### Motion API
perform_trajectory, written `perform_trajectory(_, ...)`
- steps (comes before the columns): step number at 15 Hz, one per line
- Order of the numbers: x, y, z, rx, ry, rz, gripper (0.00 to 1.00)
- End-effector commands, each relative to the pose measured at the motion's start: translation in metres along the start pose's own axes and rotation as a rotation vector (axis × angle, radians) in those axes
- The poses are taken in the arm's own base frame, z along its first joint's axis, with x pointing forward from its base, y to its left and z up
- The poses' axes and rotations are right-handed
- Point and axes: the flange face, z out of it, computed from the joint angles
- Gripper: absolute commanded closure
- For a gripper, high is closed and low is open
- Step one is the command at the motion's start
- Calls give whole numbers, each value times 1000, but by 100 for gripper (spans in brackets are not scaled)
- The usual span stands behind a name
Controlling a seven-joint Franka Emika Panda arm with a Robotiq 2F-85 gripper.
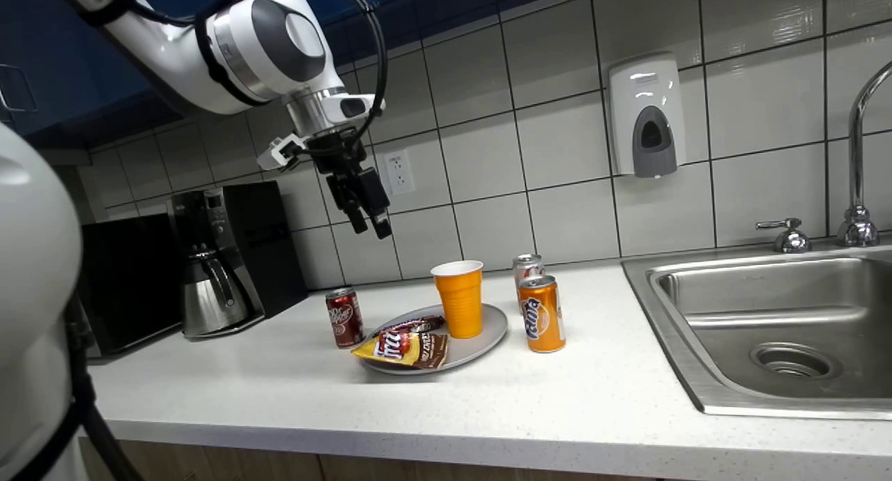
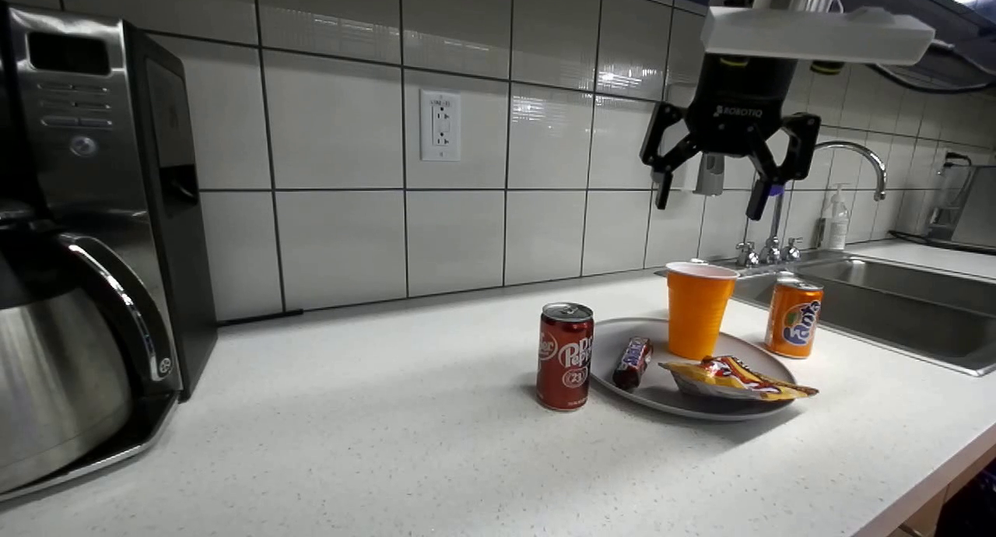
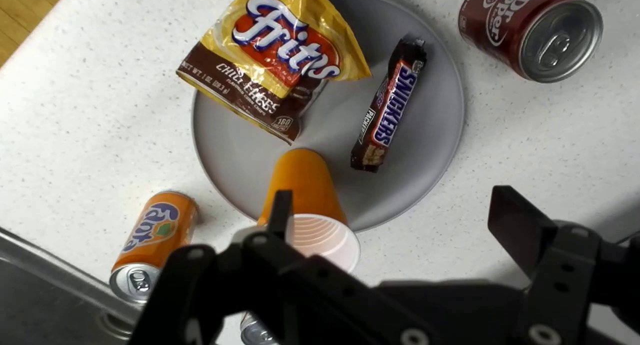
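Well, the orange cup (image 1: 461,303) stood upright on the grey plate (image 3: 420,150), and higher up my claw (image 2: 709,205) hung released, spread wide. The plate also bore a chocolate bar (image 3: 389,107) and a bag of chips (image 3: 280,52), which jutted past its edge. A dark red can (image 2: 565,358) stood just beside the plate; across from it, an orange can (image 1: 543,321) and a silvery can (image 1: 527,265) stood on the counter (image 2: 373,412) near the sink (image 1: 787,286).

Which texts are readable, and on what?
"Fritos": yellow foil bag
"CHILI CHEESE": bag
"NET WT. 1 OZ (28.3 g)": bag
"160": bag
"SNICKERS": brown wrapped bar
"Dr Pepper": red metal can
"23": same can
"Fanta": orange metal can
"ROBOTIQ": black tool
Silver can, smallest print: unreadable
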Motion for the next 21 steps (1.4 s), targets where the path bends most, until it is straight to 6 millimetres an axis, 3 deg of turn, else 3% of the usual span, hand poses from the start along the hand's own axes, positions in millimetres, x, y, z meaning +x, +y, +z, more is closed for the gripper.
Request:
perform_trajectory(1,9,-8,15,-14,26,72,0)
perform_trajectory(13,24,-25,75,-43,25,250,0)
perform_trajectory(21,36,-47,117,-47,-17,264,0)
